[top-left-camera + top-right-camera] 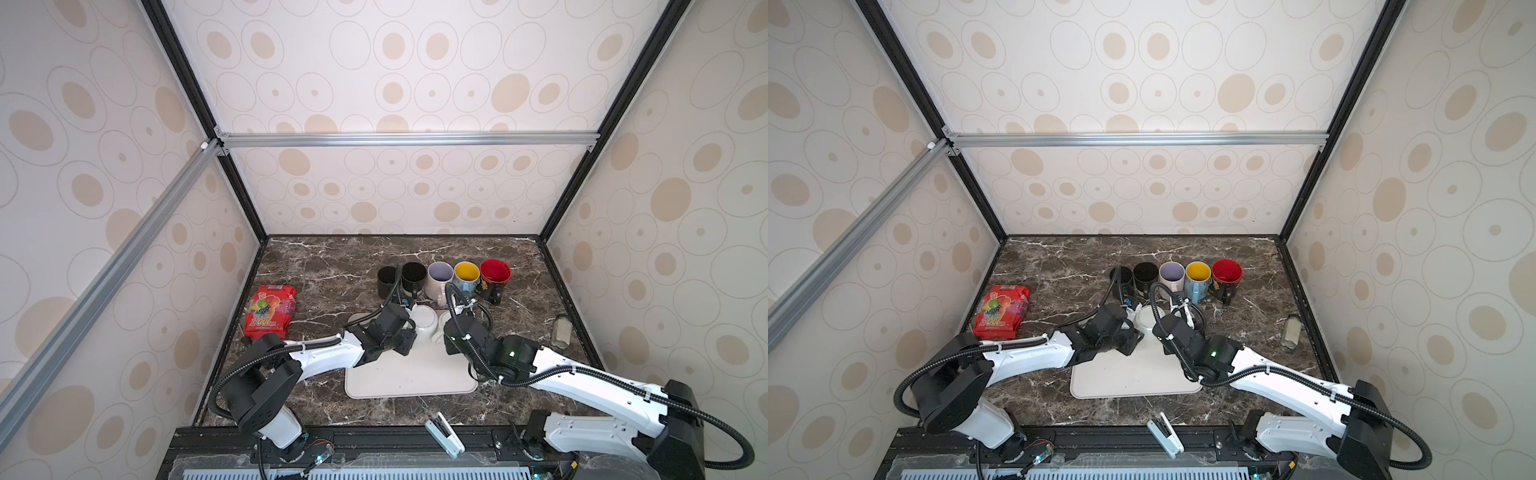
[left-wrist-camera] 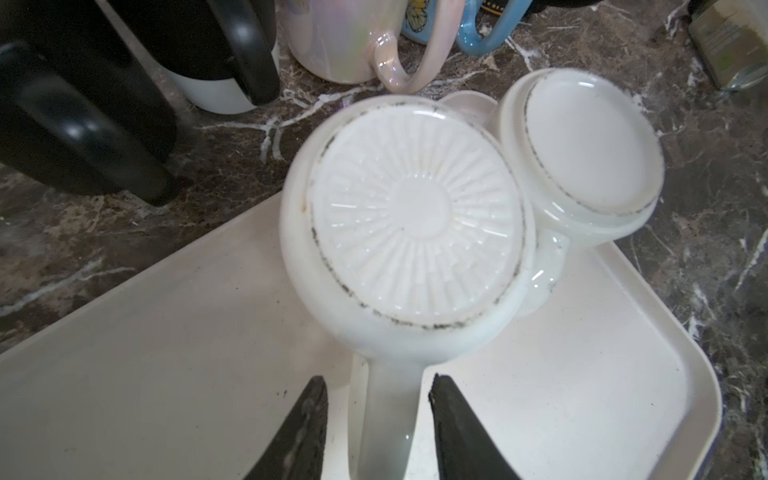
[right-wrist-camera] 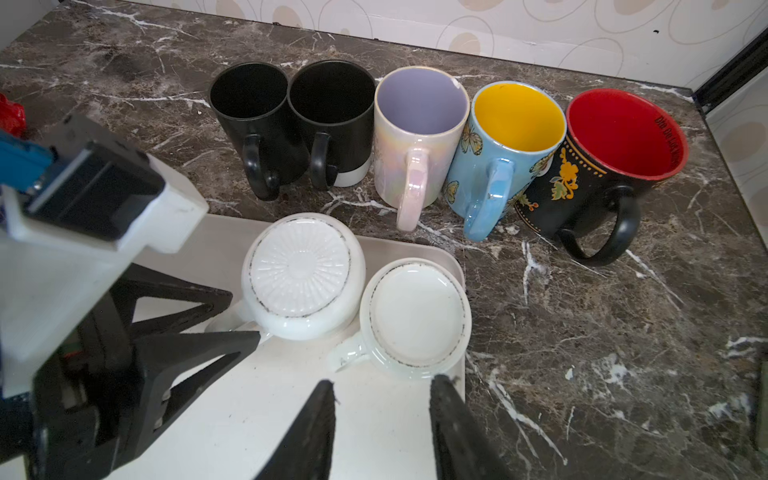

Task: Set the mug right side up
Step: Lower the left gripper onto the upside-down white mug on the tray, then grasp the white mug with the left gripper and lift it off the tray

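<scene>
The left gripper (image 2: 378,415) has its fingers either side of the handle of the upside-down ribbed white mug (image 2: 415,216) on the tray (image 2: 166,353), still closing on it, so next comes lifting and rolling it upright, while the right gripper (image 3: 380,424) hangs spread, empty.

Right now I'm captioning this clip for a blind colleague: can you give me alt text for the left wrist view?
The left gripper has its black fingers on either side of the handle of an upside-down white mug on a cream tray. A second upside-down white mug touches it, and upright mugs stand behind on the dark marble.
</scene>
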Tool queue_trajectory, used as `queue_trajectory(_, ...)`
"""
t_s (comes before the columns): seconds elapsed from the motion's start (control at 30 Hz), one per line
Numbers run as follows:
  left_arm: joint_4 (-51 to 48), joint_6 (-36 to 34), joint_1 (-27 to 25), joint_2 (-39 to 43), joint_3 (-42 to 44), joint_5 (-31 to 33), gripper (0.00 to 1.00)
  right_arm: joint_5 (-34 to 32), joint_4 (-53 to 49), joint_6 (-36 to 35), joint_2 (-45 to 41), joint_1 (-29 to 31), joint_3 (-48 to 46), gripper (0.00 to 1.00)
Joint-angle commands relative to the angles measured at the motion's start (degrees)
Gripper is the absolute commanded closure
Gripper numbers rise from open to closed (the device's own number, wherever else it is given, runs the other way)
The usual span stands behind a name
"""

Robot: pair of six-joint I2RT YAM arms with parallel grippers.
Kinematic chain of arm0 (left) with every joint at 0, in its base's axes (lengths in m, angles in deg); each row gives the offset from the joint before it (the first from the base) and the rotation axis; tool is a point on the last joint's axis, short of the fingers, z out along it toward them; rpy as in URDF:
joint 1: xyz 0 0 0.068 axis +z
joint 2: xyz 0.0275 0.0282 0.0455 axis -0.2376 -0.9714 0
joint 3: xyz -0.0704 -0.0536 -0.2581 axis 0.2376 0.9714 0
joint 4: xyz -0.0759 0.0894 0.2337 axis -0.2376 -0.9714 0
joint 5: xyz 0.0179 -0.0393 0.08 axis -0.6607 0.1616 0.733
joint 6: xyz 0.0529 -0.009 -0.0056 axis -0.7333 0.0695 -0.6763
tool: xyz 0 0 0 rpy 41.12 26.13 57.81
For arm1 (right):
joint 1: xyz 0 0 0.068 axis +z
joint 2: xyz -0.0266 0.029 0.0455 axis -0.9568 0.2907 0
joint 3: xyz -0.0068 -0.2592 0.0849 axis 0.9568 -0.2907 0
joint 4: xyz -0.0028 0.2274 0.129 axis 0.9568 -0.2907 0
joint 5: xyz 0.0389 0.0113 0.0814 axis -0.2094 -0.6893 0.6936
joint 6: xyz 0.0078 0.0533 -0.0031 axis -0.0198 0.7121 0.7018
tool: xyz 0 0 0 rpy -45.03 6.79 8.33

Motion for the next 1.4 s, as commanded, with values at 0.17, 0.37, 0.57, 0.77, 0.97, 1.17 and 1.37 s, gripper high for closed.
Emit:
queue_trajectory(0.17,-2.0,-2.8,0.4,-2.0,-4.2,-0.6,0.65,-1.6,-0.8,0.2,-0.7,0.2,-0.9,0.60)
queue_trajectory(0.37,-2.7,-3.2,0.4,-3.1,-4.9,-0.1,0.69,-1.8,-1.0,0.1,-1.2,0.1,-1.1,0.61)
queue_trajectory(0.57,-3.0,-3.6,0.3,-3.0,-5.0,0.9,0.78,-1.9,-0.9,0.2,-1.4,0.2,-1.1,0.60)
queue_trajectory(0.77,-3.3,-4.0,0.1,-2.1,-4.6,2.6,0.90,-0.9,-0.8,0.2,-1.5,0.2,-1.0,0.61)
queue_trajectory(0.97,-5.0,-4.3,-1.0,0.1,-4.1,6.1,1.00,-0.2,-1.4,0.7,-1.6,0.2,-0.7,0.61)
queue_trajectory(1.17,-6.5,-3.8,-2.7,4.2,-2.7,7.3,1.00,1.9,-1.6,0.9,-2.6,0.2,-0.7,0.63)
queue_trajectory(1.37,-5.9,-0.5,-2.7,13.6,0.7,2.8,1.00,5.1,2.7,0.5,-6.1,0.1,-3.8,0.63)
